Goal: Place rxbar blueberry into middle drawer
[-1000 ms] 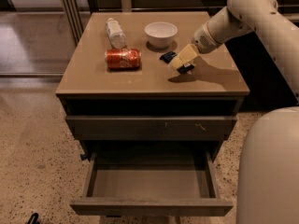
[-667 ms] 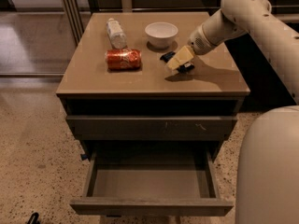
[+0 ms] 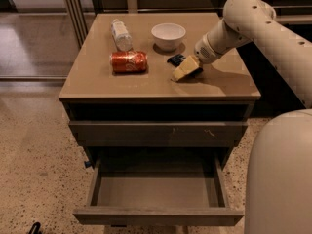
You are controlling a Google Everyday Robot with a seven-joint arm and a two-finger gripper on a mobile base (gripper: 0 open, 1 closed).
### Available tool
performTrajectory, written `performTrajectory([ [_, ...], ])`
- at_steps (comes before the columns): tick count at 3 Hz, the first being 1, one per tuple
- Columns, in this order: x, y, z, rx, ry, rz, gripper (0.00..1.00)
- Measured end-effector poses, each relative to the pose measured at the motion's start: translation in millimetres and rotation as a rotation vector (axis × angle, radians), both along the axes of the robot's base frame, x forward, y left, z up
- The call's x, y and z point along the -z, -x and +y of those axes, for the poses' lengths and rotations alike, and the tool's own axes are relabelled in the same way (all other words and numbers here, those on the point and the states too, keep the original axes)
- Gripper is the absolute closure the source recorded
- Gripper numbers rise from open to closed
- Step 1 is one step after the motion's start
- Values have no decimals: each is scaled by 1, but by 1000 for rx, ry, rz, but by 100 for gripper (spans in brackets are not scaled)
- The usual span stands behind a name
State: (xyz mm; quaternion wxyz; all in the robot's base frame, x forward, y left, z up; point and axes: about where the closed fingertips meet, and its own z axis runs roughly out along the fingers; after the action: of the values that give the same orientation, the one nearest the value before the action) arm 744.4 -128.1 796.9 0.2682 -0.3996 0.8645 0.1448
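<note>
The rxbar blueberry point(image 3: 175, 59), a small dark navy bar, lies flat on the cabinet top just in front of the white bowl. My gripper point(image 3: 184, 72), with pale yellow tips, is low over the top, right over the middle of the bar. The white arm reaches in from the right. The middle drawer point(image 3: 158, 216) is pulled out wide below, and its smooth grey inside holds nothing.
A red soda can point(image 3: 128, 61) lies on its side at the left of the cabinet top point(image 3: 97, 82). A clear bottle point(image 3: 120, 33) lies behind it. A white bowl point(image 3: 168, 34) stands at the back. The scratched drawer front point(image 3: 158, 131) above the open drawer is shut.
My gripper has moved a little left and down toward the cabinet top, over the bar. The bar, can, bowl and drawer have not moved.
</note>
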Motion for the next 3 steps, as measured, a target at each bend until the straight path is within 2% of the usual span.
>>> performTrajectory([
  [3, -16, 0, 0, 0, 0, 0, 93],
])
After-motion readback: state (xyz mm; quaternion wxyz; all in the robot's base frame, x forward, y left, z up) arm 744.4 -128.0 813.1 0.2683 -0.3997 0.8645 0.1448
